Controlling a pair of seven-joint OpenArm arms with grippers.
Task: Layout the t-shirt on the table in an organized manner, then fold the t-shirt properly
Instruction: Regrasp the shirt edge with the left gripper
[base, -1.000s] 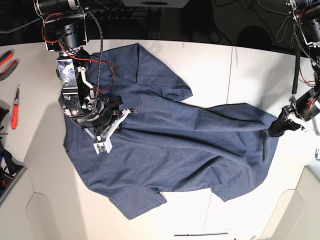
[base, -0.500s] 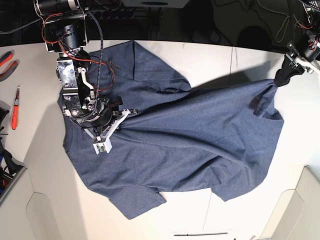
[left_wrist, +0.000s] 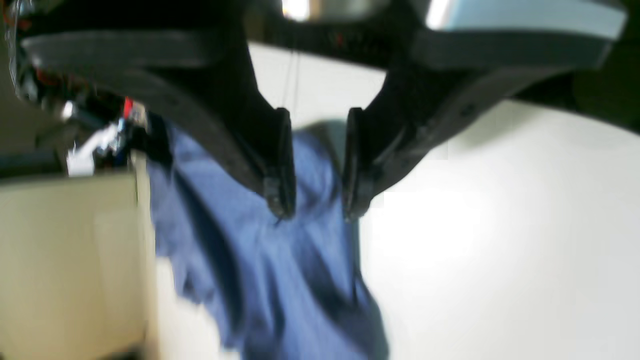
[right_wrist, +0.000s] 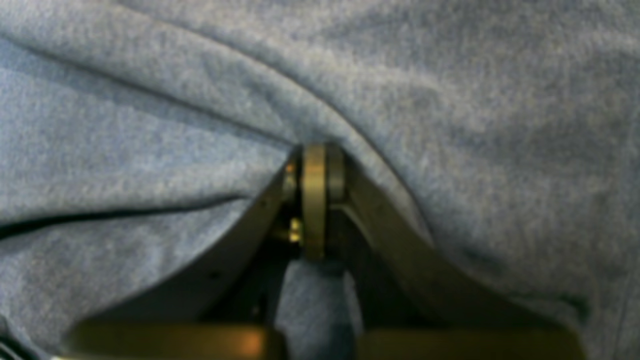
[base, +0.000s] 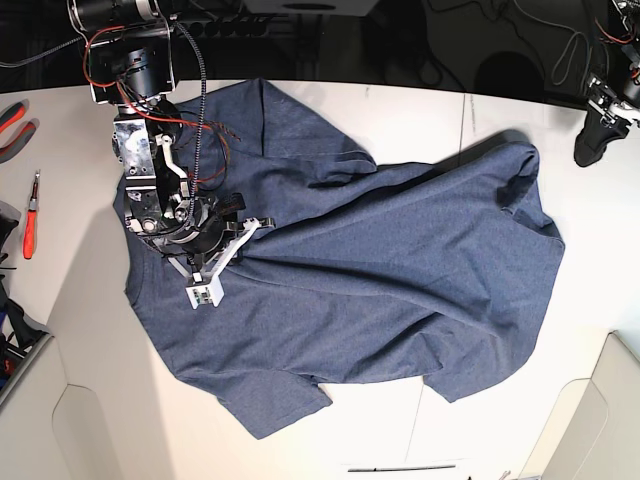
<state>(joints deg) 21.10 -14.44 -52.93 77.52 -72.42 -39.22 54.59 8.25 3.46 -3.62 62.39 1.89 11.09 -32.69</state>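
Note:
The dark navy t-shirt (base: 380, 270) lies plain side up and wrinkled across the off-white table (base: 410, 115), neck end at the left and hem at the right. My right gripper (base: 240, 225) is shut on a pinched fold of the shirt near its left part; the right wrist view shows the closed tips (right_wrist: 315, 165) buried in the fabric (right_wrist: 450, 100). My left gripper (base: 590, 148) hangs off the shirt at the far right edge. In the left wrist view it (left_wrist: 312, 210) is open and empty, with the shirt (left_wrist: 280, 280) and table (left_wrist: 500, 250) below. No lettering shows.
Red-handled pliers (base: 12, 122) and a red screwdriver (base: 30, 215) lie at the table's left edge. Off-white panels stand at the lower left (base: 40, 410) and lower right (base: 600, 420) corners. A dark seam (base: 464, 115) crosses the table.
My left gripper carried the shirt's hem corner up toward the far right, then let it go and moved away. The hem now lies flatter. The right arm has not moved.

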